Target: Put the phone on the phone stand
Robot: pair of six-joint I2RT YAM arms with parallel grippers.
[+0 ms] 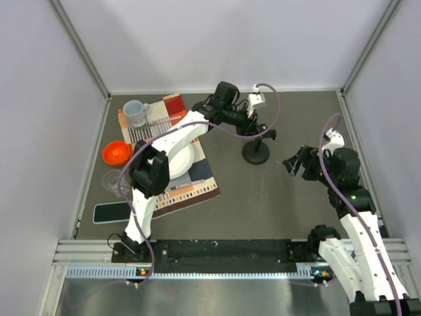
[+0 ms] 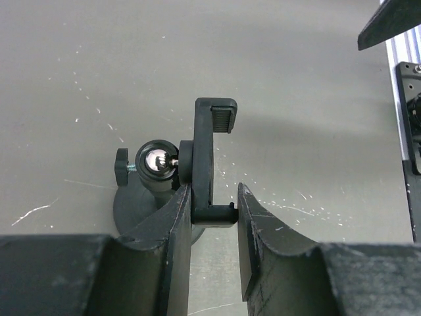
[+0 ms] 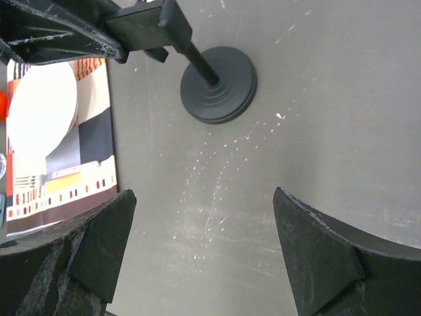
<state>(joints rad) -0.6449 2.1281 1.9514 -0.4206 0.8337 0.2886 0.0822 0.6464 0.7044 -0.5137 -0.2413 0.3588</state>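
Phone stand (image 1: 256, 153): black, with a round disc base, a short upright post, a ball joint with a side knob and a clip on top. It stands upright on the bare grey table (image 1: 263, 204).
Phone: (image 1: 112, 212) dark screen, pale blue edge. It lies flat on the table well apart from the phone stand, far to its left in the overhead view and closer to the arm bases. Nothing touches it.
Left gripper (image 2: 213, 191): at the phone stand, reaching in from its left. The jaws are partly closed and clamped on the lower end of the stand's clip, one finger against its back and the other against its foot.
Right gripper (image 3: 204, 194): to the right of the phone stand, near it but not touching, above bare table. The jaws stand wide apart and hold nothing.
Placemat (image 1: 197, 187): patterned in stripes and blocks, left of the phone stand, lying between it and the phone.
Plate (image 1: 184, 161): white, on the placemat, left of the phone stand, partly hidden by the left arm.
Mug (image 1: 135, 113): pale, on the far corner of the placemat, well left of the phone stand.
Bowl (image 1: 116, 153): orange, well left of the phone stand, beside the placemat's outer edge.
Glass (image 1: 114, 182): clear, between the bowl and the phone, well left of the phone stand.
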